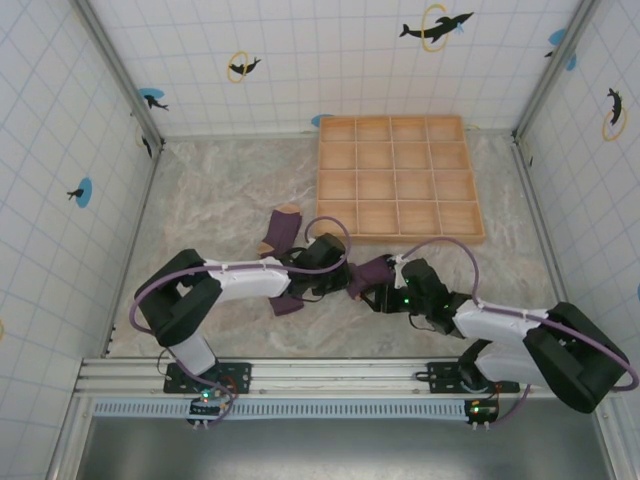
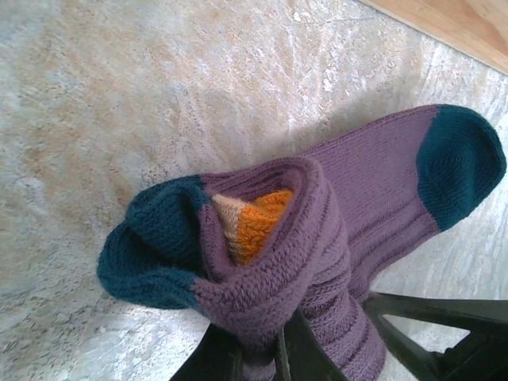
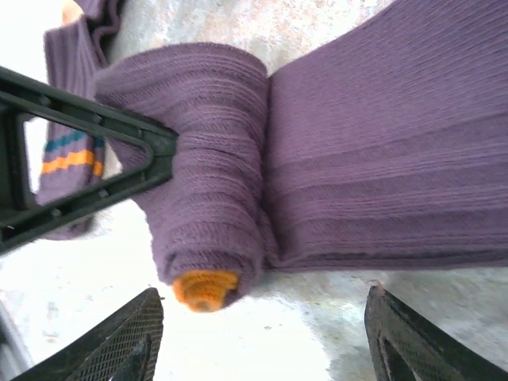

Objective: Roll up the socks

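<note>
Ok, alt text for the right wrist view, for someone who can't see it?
A purple sock lies partly rolled on the pale table, an orange tip showing at the roll's near end. The right gripper stands open below it, the left gripper meets the roll's side, and a striped second sock lies behind.

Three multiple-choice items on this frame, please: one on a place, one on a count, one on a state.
1. Where does the wooden tray lie?
A. at the far side of the table
B. between the arm bases
C. under the left arm

2. How many compartments does it have?
A. nine
B. twelve
C. sixteen

3. The left gripper is
A. open above the table
B. shut on the sock
C. shut on nothing

Key:
1. A, it sits by the back wall.
2. C, four rows of four.
3. B, purple fabric is pinched between its closed fingers.
</note>
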